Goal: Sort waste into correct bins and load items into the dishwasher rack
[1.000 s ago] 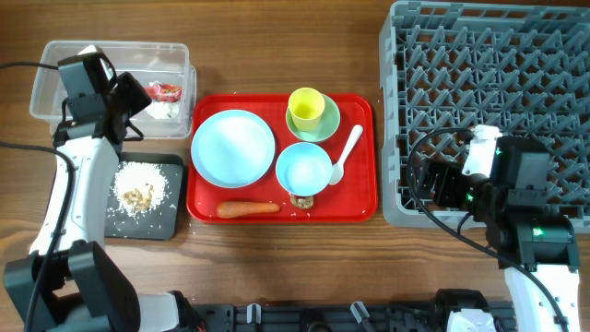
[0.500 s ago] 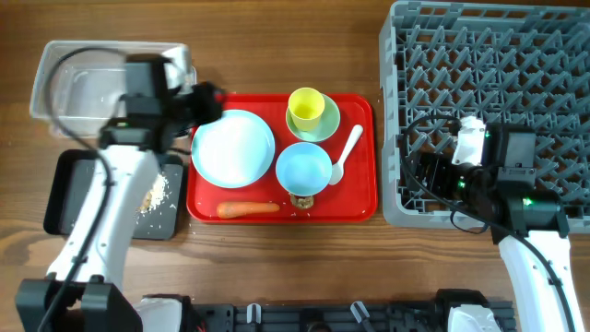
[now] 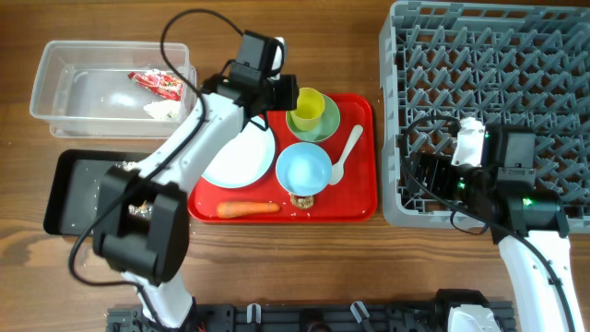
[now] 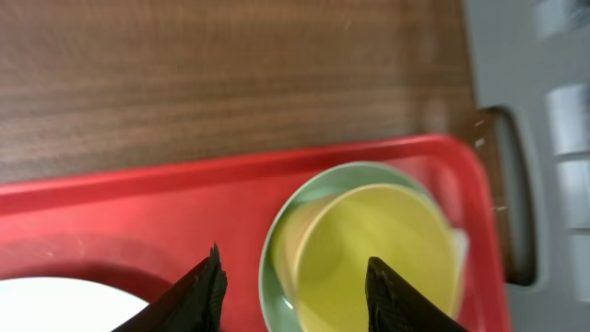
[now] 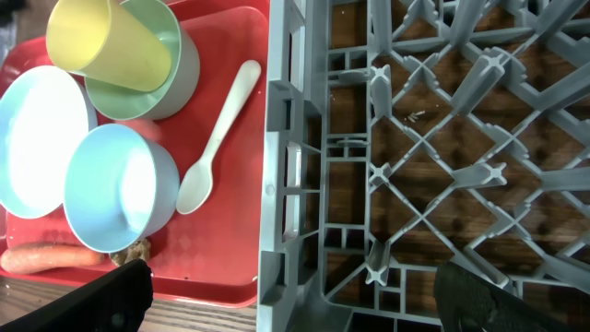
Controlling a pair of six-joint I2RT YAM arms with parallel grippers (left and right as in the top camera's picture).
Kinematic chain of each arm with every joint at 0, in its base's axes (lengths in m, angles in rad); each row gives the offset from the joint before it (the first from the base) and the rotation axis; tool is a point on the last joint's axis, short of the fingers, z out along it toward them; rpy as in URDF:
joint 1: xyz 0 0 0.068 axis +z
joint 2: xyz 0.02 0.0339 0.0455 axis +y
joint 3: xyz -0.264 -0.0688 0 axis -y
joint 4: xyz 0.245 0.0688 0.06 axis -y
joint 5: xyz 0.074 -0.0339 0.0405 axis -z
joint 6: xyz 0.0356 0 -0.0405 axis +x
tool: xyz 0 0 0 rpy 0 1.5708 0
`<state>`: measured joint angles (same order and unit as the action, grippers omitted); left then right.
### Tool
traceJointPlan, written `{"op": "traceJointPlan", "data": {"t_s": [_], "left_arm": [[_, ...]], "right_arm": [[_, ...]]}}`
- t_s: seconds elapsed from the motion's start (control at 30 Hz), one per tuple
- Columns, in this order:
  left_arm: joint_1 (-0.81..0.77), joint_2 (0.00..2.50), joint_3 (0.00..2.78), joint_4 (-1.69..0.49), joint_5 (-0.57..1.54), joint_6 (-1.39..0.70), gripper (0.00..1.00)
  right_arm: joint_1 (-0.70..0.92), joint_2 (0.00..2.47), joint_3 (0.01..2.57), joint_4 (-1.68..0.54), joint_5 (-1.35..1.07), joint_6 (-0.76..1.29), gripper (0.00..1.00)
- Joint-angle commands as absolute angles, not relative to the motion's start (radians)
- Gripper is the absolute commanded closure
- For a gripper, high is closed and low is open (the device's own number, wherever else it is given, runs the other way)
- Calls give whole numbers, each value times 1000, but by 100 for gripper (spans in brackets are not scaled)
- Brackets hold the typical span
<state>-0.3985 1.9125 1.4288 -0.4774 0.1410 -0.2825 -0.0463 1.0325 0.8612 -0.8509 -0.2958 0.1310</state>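
The left gripper [image 4: 295, 284], jaws spread, hangs over the yellow-green plastic cup [image 4: 383, 254], which stands in the round pale green bowl [image 4: 277, 267] on the flat red serving tray [image 4: 111, 212]. It should probably pinch the cup wall alone (one finger sits outside the bowl) and lift straight up.

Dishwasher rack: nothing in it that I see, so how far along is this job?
Early. Done: red wrapper and tissue lie in the clear tub. In hand: the jaws of the left arm are open at the yellow-green cup. Left: carrot, plate, two bowls and spoon on the red tray; the rack looks empty.
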Motion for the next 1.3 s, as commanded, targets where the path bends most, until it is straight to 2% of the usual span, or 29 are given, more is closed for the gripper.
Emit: {"op": "traceJointPlan", "data": {"t_s": [0.0, 0.1, 0.17, 0.33, 0.63, 0.7, 0.8, 0.87, 0.9, 0.97, 1.1, 1.27], "left_arm": [[-404, 1954, 1444, -476, 121, -270, 50], [-404, 1979, 1444, -476, 121, -270, 57], [-404, 1985, 1444, -479, 121, -270, 74], [-404, 1984, 1444, -480, 122, -270, 96], [-401, 1895, 1444, -503, 137, -270, 96], [-392, 1830, 1444, -533, 146, -336, 96], [-340, 1784, 1444, -544, 422, -448, 96], [-303, 1784, 1444, -538, 633, -506, 96], [-280, 1789, 1444, -534, 773, -534, 96], [-250, 1793, 1444, -531, 983, -533, 96], [-247, 1794, 1444, -531, 1164, -533, 96], [-288, 1794, 1444, -520, 1270, -542, 96]], "right_arm": [[-43, 1034, 884, -846, -316, 138, 0], [-43, 1034, 884, -847, -316, 138, 0], [-43, 1034, 884, -847, -316, 138, 0], [-43, 1034, 884, -848, -315, 138, 0], [-43, 1034, 884, -850, -311, 137, 0], [-43, 1034, 884, -845, -276, 141, 0], [-43, 1034, 884, -809, -39, 356, 0], [-43, 1034, 884, -746, -35, 392, 0], [-43, 1035, 884, -701, -81, 374, 0], [-43, 1037, 884, -566, -375, 195, 0], [-43, 1048, 884, -457, -868, -29, 0], [-43, 1081, 884, -441, -1006, -71, 0]]}}
